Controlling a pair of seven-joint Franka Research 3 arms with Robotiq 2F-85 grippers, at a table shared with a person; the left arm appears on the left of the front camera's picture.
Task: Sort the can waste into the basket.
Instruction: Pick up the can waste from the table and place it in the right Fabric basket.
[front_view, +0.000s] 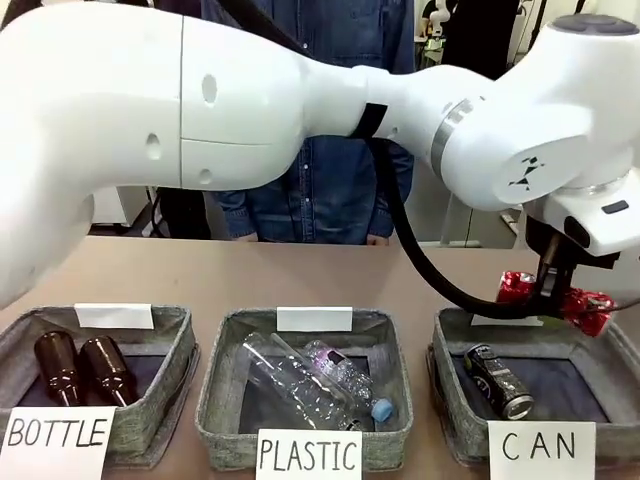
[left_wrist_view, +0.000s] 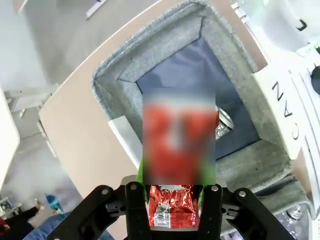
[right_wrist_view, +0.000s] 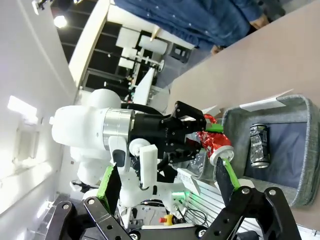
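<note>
Left gripper (front_view: 548, 290) clamps the dented red metal can (front_view: 585, 305) above the right-hand grey woven basket (front_view: 448, 385); right gripper (right_wrist_view: 167, 182) gapes empty.

The red can (front_view: 545, 292) was observed crumpled and dented, with a silver end, clamped between the fingers of the left pincer (front_view: 548, 300) and suspended above the far edge of the basket (front_view: 455, 400). The dark can (front_view: 498, 380), printed and slightly dented, was found lying on its side on the dark lining, silver end toward the front. The grey woven basket, tagged white and signed "CAN", was positioned at the right of the surface.
</note>
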